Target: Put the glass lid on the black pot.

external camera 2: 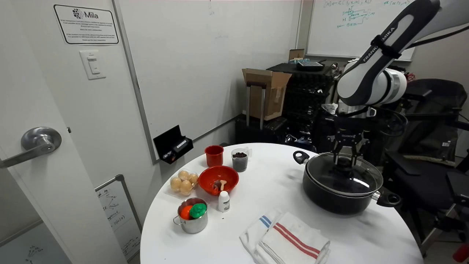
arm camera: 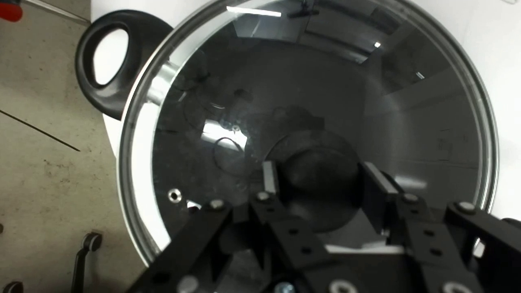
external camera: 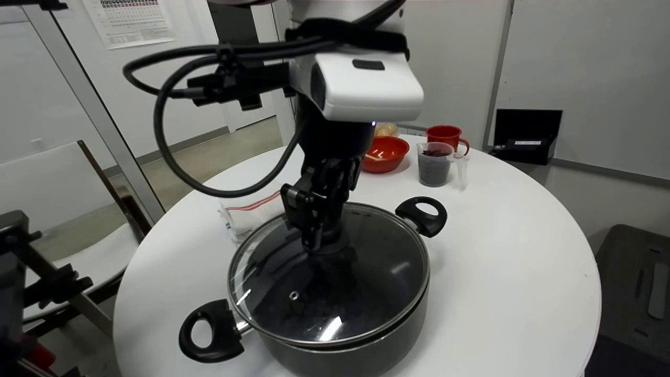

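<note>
The black pot (external camera: 400, 343) stands on the white table, and its wall also shows in an exterior view (external camera 2: 329, 201). The glass lid (external camera: 377, 293) lies over the pot's opening in both exterior views (external camera 2: 322, 172). In an exterior view a narrow dark gap shows between lid rim and pot rim at the front. My gripper (external camera: 320, 241) points down at the lid's centre, also in an exterior view (external camera 2: 344, 160). In the wrist view its fingers (arm camera: 319, 177) stand on both sides of the lid's black knob (arm camera: 321, 171) and appear closed on it. A pot handle (arm camera: 142, 44) shows beside the lid.
Folded towels (external camera 2: 293, 240) lie beside the pot. Farther off stand a red bowl (external camera 2: 207, 179), a red mug (external camera 2: 214, 157), a measuring cup (external camera 2: 240, 165), a white bottle (external camera 2: 224, 202), a small metal pot (external camera 2: 195, 224) and a pack of round tan items (external camera 2: 185, 183).
</note>
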You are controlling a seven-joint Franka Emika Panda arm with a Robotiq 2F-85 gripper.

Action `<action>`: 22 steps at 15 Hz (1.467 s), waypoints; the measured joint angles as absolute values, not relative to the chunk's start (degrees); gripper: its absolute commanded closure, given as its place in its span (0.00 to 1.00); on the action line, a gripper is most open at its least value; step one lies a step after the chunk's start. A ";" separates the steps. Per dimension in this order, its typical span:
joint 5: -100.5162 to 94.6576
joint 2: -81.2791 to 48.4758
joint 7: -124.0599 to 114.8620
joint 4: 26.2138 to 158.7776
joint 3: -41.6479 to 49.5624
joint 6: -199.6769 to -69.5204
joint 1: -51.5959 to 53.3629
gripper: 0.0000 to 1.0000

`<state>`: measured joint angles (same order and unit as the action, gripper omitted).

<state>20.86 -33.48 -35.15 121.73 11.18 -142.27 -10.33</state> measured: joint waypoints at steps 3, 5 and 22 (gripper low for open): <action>20.87 -34.00 -35.28 121.30 10.97 -142.68 -10.01 0.75; 20.87 -34.40 -35.44 121.00 10.94 -142.93 -9.84 0.75; 20.87 -34.97 -36.11 120.73 10.90 -145.50 -8.85 0.17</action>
<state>20.87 -34.97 -36.11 120.73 10.90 -145.50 -8.85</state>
